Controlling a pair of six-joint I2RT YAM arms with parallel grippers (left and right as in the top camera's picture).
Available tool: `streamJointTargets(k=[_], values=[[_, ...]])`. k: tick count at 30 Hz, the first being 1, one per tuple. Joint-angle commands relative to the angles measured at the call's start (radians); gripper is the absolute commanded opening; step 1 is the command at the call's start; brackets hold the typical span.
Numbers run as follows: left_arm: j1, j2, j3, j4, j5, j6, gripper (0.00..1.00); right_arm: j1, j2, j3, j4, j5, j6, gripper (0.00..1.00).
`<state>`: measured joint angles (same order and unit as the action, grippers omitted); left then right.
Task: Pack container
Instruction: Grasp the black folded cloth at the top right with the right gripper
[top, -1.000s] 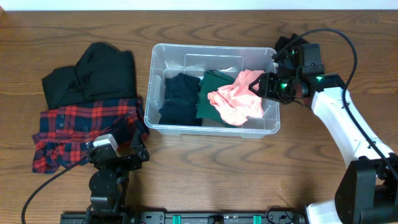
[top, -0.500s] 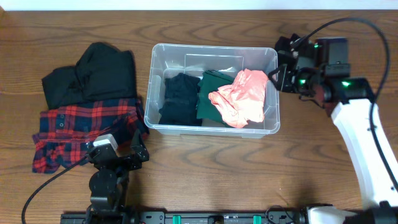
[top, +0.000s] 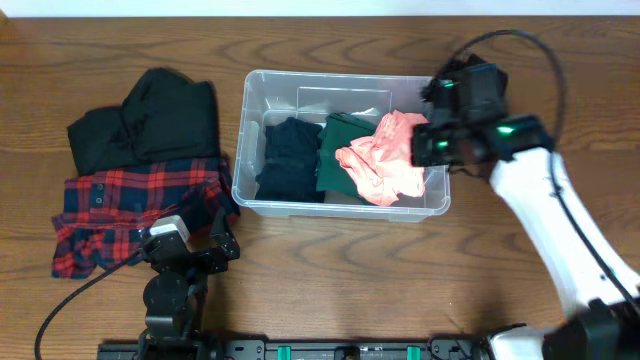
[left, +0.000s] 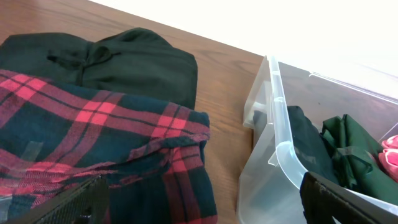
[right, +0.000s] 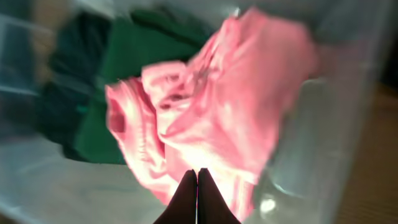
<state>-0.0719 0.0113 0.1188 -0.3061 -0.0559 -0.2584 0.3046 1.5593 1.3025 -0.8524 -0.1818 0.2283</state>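
Note:
The clear container (top: 300, 74) stands mid-table and holds a dark navy garment (top: 288, 155), a green garment (top: 335, 150) and a crumpled pink garment (top: 385, 160). My right gripper (top: 422, 145) hovers over the container's right end. In the right wrist view its fingers (right: 198, 171) are pressed together with nothing between them, just above the pink garment (right: 224, 106). My left gripper (top: 195, 240) rests open and empty at the front left, its fingers at the sides of the left wrist view (left: 202, 199), facing the container's corner (left: 283, 149).
A red and navy plaid shirt (top: 130, 200) and a black hoodie (top: 150, 120) lie on the table left of the container. Both show in the left wrist view, plaid shirt (left: 93, 130) in front, hoodie (left: 124, 59) behind.
My right gripper pulled away to the right of the container, then came back over its right end. The pink garment stayed in the container. The left arm has not moved.

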Motion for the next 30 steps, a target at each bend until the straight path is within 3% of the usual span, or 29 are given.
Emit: streamJointTargets(k=[1, 4, 10, 17, 19, 24, 30], values=[[0.003, 0.000, -0.024, -0.005, -0.004, 0.002, 0.98, 0.064, 0.075, 0.005, 0.011, 0.159, 0.049, 0.01], [0.003, 0.000, -0.024, -0.005, -0.004, 0.002, 0.98, 0.074, 0.166, 0.005, 0.027, 0.245, 0.090, 0.01], [0.003, 0.000, -0.024, -0.005, -0.004, 0.002, 0.98, 0.074, 0.339, 0.005, 0.028, 0.199, 0.086, 0.01], [0.003, 0.000, -0.024, -0.005, -0.004, 0.002, 0.98, 0.074, 0.256, 0.046, -0.010, 0.191, 0.063, 0.06], [0.003, 0.000, -0.024, -0.005, -0.004, 0.002, 0.98, 0.073, 0.188, 0.069, -0.021, 0.177, 0.054, 0.15], [0.003, 0.000, -0.024, -0.005, -0.004, 0.002, 0.98, 0.024, -0.016, 0.110, 0.018, 0.117, 0.051, 0.50], [0.003, 0.000, -0.024, -0.005, -0.004, 0.002, 0.98, -0.201, -0.126, 0.109, 0.061, 0.008, 0.055, 0.71]])
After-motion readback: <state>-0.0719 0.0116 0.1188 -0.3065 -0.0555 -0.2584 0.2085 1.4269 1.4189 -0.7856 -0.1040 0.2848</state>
